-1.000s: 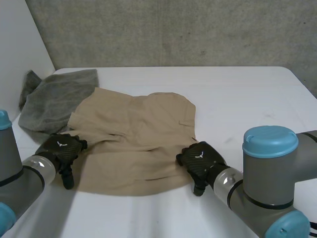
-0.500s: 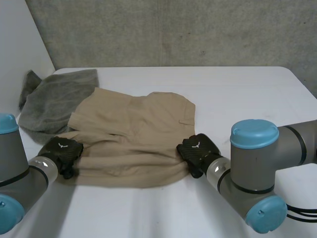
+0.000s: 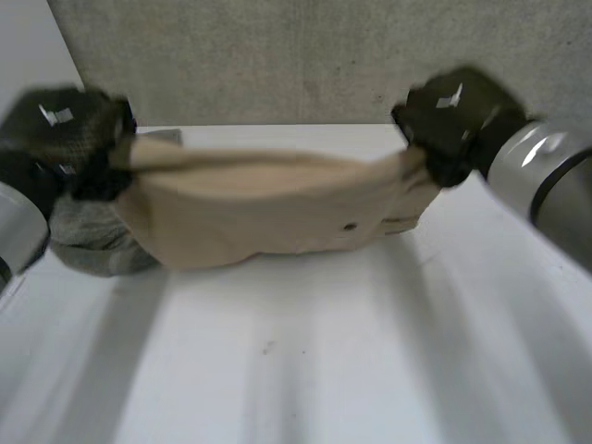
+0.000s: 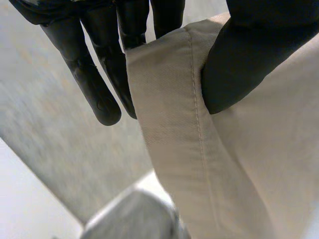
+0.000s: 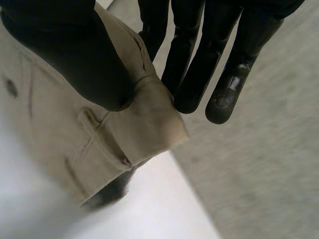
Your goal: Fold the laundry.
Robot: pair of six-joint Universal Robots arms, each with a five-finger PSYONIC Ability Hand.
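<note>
since half a second ago both hands have risen from the bench (image 3: 324,370), and the tan garment (image 3: 268,217) that lay flat there has come up with them.

head view: the garment hangs stretched between the left hand (image 3: 55,139) and the right hand (image 3: 453,120), each hand at one end of its upper edge. it sags a little in the middle. i cannot tell whether its lower edge touches the bench. a grey cloth (image 3: 92,245) lies on the bench behind the garment's left end, below the left hand.

left wrist view: the left hand (image 4: 94,74) pinches a stitched edge of the tan garment (image 4: 209,164) between its thumb and its nearly straight fingers (image 4: 132,30). the grey cloth (image 4: 134,219) shows at the bottom of the view.

right wrist view: the right hand (image 5: 199,64) pinches the other end of the garment (image 5: 99,134), with the thumb on the near side of the cloth and the fingers (image 5: 227,84) behind it. the white bench (image 5: 149,209) lies beyond the garment.
</note>
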